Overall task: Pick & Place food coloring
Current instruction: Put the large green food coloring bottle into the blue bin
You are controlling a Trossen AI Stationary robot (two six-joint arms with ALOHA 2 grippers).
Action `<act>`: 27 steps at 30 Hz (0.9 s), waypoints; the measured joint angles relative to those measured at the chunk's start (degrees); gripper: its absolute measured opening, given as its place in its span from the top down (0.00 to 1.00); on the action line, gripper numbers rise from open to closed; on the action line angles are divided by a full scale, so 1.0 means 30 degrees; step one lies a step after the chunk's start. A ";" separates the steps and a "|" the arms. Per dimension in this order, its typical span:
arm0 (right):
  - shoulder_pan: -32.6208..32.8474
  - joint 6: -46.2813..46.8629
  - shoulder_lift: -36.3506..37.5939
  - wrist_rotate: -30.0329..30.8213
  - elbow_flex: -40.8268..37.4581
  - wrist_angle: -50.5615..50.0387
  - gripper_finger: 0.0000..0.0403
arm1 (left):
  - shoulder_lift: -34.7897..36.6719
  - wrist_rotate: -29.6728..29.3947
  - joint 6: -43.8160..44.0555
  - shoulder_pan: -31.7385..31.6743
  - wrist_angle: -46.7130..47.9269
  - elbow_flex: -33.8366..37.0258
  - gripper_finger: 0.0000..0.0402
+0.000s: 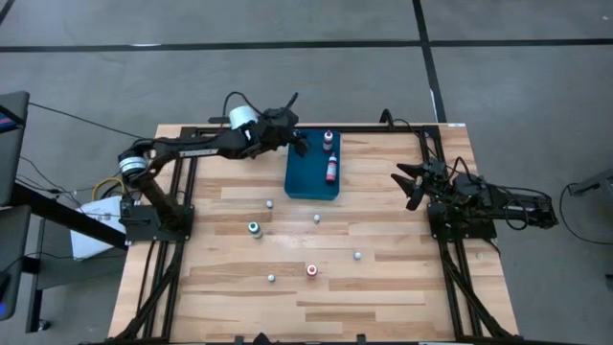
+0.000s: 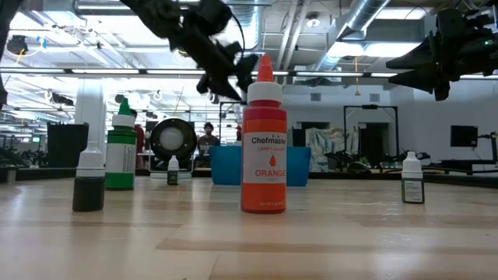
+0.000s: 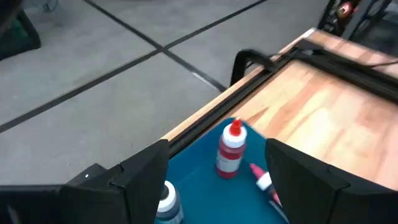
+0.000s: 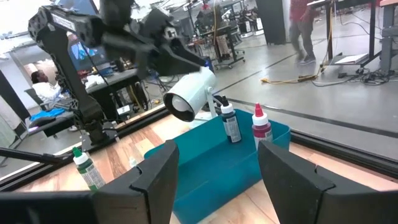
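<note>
**Left claw over the tray**

My left claw [image 1: 298, 144] hangs with fingers apart and empty above the blue tray's [image 1: 308, 182] far left corner. Three bottles [image 1: 330, 153] are in the tray, one lying flat. Others stand scattered on the counter [image 1: 383, 287]. My right claw [image 1: 410, 182] waits spread wide at the right edge.

A tray [image 1: 308, 182] is sitting at the far middle of the bench [image 1: 383, 287], holding bottles [image 1: 330, 171] along its right side. More small bottles [image 1: 255, 229] are standing scattered nearer, well apart.
</note>
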State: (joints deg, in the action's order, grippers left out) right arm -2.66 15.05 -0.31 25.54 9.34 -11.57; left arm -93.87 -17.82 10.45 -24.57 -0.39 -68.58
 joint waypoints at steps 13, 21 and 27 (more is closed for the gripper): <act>0.0000 0.0000 -0.0003 -0.0007 0.0000 0.0007 0.49 | 0.4997 -0.0232 0.1249 0.2318 0.4931 -0.0031 0.36; 0.0000 0.0000 -0.0002 -0.0007 0.0000 0.0007 0.49 | 0.5313 -0.1295 0.1351 0.3191 0.5522 -0.0022 0.36; 0.0000 0.0000 -0.0001 -0.0015 0.0000 0.0007 0.49 | 0.5305 -0.1018 0.2621 0.3658 0.8073 -0.0015 0.36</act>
State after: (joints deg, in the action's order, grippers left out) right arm -2.66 15.05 -0.31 25.50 9.34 -11.55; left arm -77.95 -20.87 18.31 -13.59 23.83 -68.62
